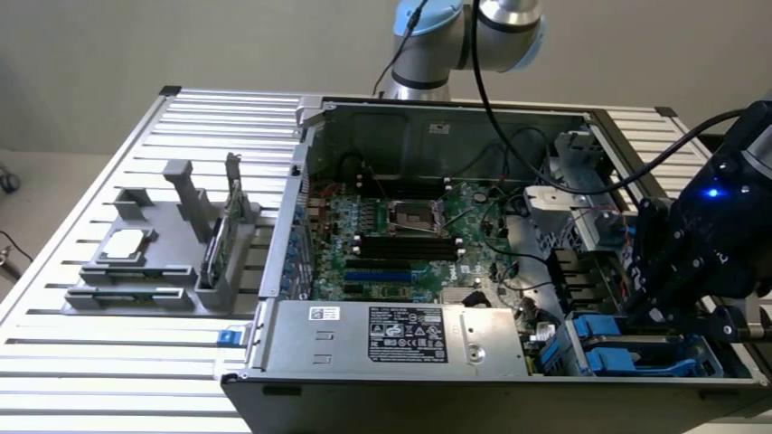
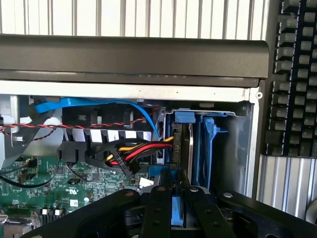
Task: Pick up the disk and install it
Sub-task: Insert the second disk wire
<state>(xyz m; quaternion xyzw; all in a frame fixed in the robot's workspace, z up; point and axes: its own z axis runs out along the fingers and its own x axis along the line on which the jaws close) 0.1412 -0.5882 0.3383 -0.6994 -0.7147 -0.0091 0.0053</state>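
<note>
One arm is reaching down at the exterior view's right, and its end effector (image 1: 657, 303) is hanging over the drive bay corner of the open computer case (image 1: 362, 113). In the wrist view the end effector (image 2: 172, 198) is showing its black fingers (image 2: 157, 208) drawn close together, pinching the blue-railed edge of the disk (image 2: 176, 210), which is sitting upright between them. The disk (image 1: 627, 348) is down in the bay at the case's front corner, just beside a second blue carrier (image 2: 208, 148) that is standing in the neighbouring slot. Blue rails are peeking out under the black wrist housing in the exterior view. A bundle of red, yellow and black power wires (image 2: 131, 151) is running to a black connector just beside the bay, and a blue data cable (image 2: 94, 105) is arching above it. The green motherboard (image 1: 399, 235) is lying in the middle of the case, with the power supply (image 1: 399, 334) along the near edge. On the slatted bench (image 1: 72, 371), well apart at the exterior view's left, a grey fixture (image 1: 169, 262) is holding a small square silver chip (image 1: 125, 244).
</note>
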